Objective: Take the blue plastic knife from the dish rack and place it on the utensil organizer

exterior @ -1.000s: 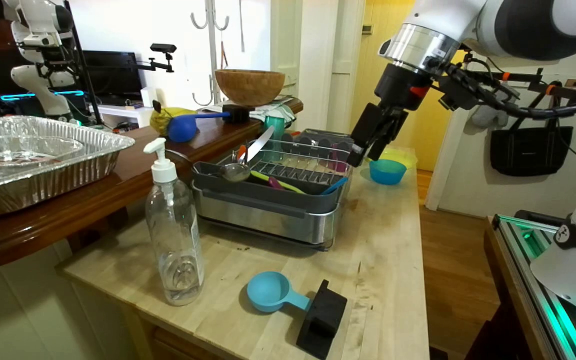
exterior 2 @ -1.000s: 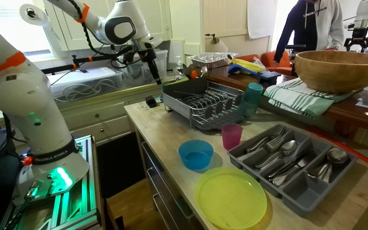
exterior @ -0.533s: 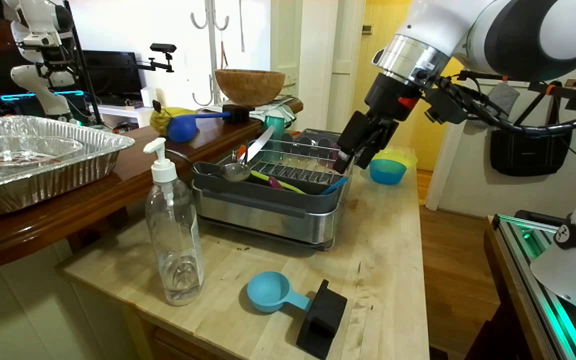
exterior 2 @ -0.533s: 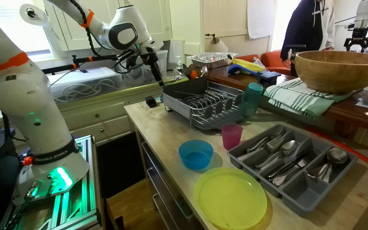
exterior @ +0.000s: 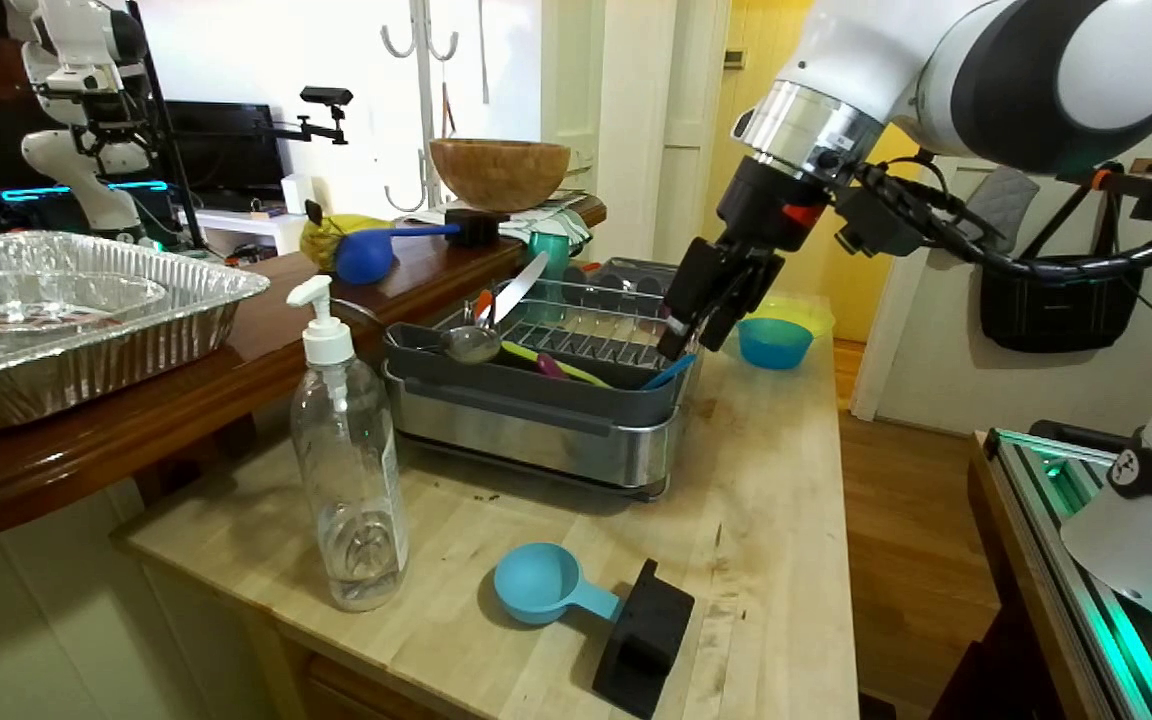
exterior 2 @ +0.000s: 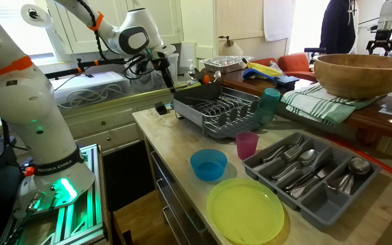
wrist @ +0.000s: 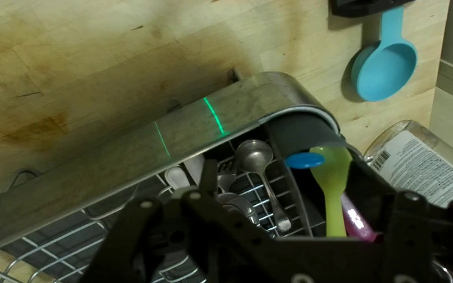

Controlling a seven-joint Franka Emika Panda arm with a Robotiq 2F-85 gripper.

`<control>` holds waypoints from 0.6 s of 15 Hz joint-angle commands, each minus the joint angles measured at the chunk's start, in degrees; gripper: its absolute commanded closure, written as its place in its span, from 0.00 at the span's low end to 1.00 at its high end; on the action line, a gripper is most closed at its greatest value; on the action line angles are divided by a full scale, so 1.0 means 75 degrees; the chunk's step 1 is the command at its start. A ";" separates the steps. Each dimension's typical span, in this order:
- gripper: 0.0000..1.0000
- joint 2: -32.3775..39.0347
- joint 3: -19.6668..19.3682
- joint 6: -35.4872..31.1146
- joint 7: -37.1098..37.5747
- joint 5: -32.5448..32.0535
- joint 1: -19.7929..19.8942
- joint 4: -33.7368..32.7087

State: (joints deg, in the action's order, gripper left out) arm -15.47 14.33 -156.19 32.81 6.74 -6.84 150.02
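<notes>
Your gripper (exterior: pixel 693 342) hovers near the knife (exterior: pixel 670 372), jaws spread apart. The knife tilts in the caddy (exterior: pixel 586 402) of the rack (exterior: pixel 556 446).

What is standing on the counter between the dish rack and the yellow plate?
A blue bowl and a pink cup stand between the dish rack and yellow plate, in an exterior view.

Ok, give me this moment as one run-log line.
gripper: open, near blue knife | blue knife: in caddy of rack, one end sticking out, ungrasped | organizer: no blue knife yet | likely next: grasp
</notes>
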 commanded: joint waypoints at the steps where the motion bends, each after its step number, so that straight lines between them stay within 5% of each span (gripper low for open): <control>1: 0.11 0.0214 0.0002 -0.0008 0.0032 0.0307 -0.0073 -0.0180; 8: 0.00 0.0357 -0.0046 0.0082 -0.0066 0.0702 -0.0234 -0.0335; 9: 0.25 0.0384 -0.0048 0.0081 -0.0074 0.0758 -0.0258 -0.0352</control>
State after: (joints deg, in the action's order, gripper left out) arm -14.02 14.32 -156.18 32.80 9.75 -7.67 148.50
